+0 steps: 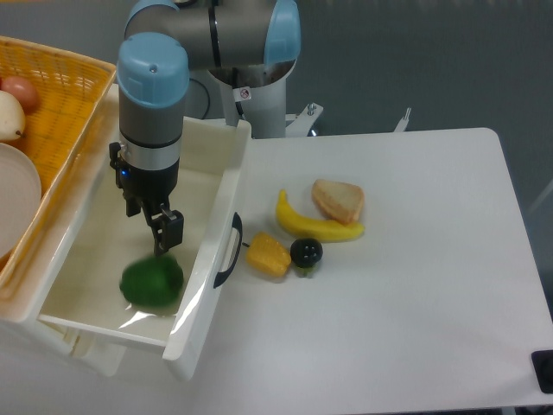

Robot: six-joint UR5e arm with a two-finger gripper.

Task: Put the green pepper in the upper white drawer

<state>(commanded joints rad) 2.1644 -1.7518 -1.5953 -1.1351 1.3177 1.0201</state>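
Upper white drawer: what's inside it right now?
Inside the upper white drawer falls the green pepper, blurred, near the front. The gripper hangs above it, apart. The arm hides part of the drawer floor.

The arm reaches down from the base with the wrist tilted. The gripper [155, 226] points downward at a tilt, fingers parted and holding nothing.

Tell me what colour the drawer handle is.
Dark, nearly black; the handle on the white drawer shows in the fixed camera view.
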